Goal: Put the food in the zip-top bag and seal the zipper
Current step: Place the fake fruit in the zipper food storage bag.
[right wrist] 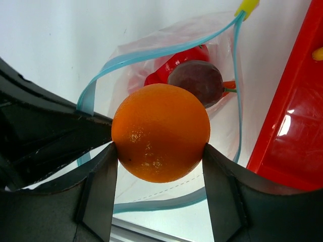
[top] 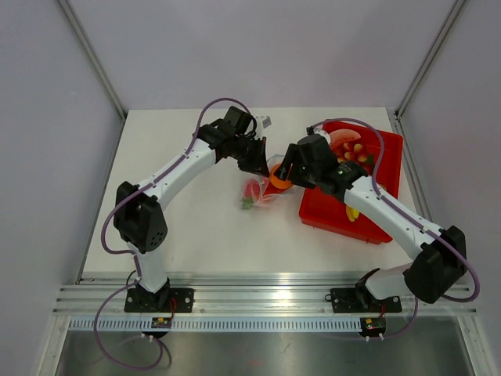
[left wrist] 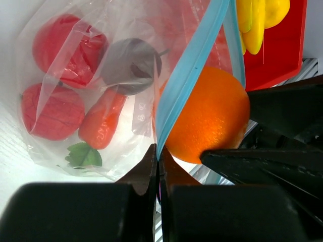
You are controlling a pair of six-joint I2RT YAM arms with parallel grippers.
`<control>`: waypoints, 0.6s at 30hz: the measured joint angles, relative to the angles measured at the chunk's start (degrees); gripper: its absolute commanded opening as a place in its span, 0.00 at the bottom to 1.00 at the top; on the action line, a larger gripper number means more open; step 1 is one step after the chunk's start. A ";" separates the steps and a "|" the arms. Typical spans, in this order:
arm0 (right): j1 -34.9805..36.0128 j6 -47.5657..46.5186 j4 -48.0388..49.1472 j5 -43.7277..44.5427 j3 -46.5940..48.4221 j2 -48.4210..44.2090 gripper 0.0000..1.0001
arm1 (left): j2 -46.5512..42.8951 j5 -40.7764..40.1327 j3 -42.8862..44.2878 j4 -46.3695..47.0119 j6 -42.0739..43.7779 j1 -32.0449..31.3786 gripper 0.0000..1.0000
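Note:
The clear zip-top bag (top: 254, 196) lies at mid-table with its mouth held up. My left gripper (left wrist: 159, 151) is shut on the light blue zipper (left wrist: 192, 65) at the mouth edge. Food lies inside the bag: red pieces (left wrist: 53, 108), a purple ball (left wrist: 130, 65) and an orange-red carrot shape (left wrist: 101, 121). My right gripper (right wrist: 159, 147) is shut on an orange ball (right wrist: 160, 131) and holds it at the open mouth, just above the zipper loop (right wrist: 151, 53). In the top view the orange (top: 278, 180) sits between both grippers.
A red rectangular tray (top: 376, 164) stands at the right, close beside the bag, with yellow food (left wrist: 257, 20) and other pieces in it. A yellow tab (right wrist: 246, 7) marks the zipper's far end. The aluminium rail runs along the table's near edge.

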 measured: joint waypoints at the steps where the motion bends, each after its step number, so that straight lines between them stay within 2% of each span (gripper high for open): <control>1: 0.00 0.07 0.44 -0.02 0.00 0.26 0.42 | -0.04 0.00 0.28 -0.24 0.11 0.07 0.00; 5: -0.04 0.70 2.86 -1.44 0.11 3.37 0.48 | -0.72 0.11 1.07 -0.68 0.17 0.24 0.00; 6: -0.02 0.81 3.56 -2.10 0.13 4.48 0.60 | -1.01 -0.17 1.20 -0.81 0.07 0.26 0.00; 10: -0.02 1.31 5.16 -5.75 0.11 8.02 0.82 | -2.23 0.13 1.57 -1.07 -0.11 0.20 0.00; 13: -0.02 1.27 4.87 -6.84 0.11 8.46 0.87 | -2.75 0.11 2.29 -1.51 -0.33 0.31 0.00; 18: -0.07 0.63 3.72 -6.21 0.00 5.29 0.87 | -3.39 0.20 2.73 -2.40 -0.57 0.28 0.00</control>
